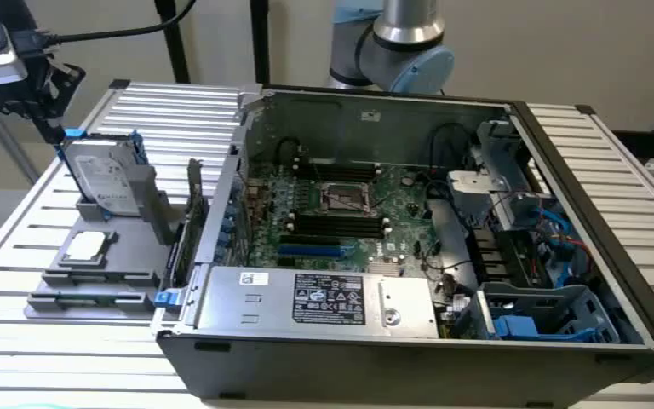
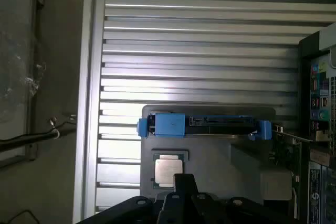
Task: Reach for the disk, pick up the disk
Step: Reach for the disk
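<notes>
The disk (image 1: 106,177) is a silver-grey hard drive with a white label in a blue carrier. It stands on edge in a grey holder (image 1: 100,277) at the exterior view's left. The wrist view looks down on the carrier's blue top edge (image 2: 205,124). My gripper (image 1: 48,128) hangs just above and to the exterior view's left of the disk's top corner, close to the blue frame. Its black fingers (image 2: 184,182) are shut with nothing between them, and they sit over the holder a short way from the disk.
A small square silver chip (image 1: 86,247) lies on the grey holder in front of the disk. An open computer case (image 1: 418,221) stands at the exterior view's right, with a silver box with a black label (image 1: 327,298) inside. Everything rests on a slatted metal table (image 1: 180,111).
</notes>
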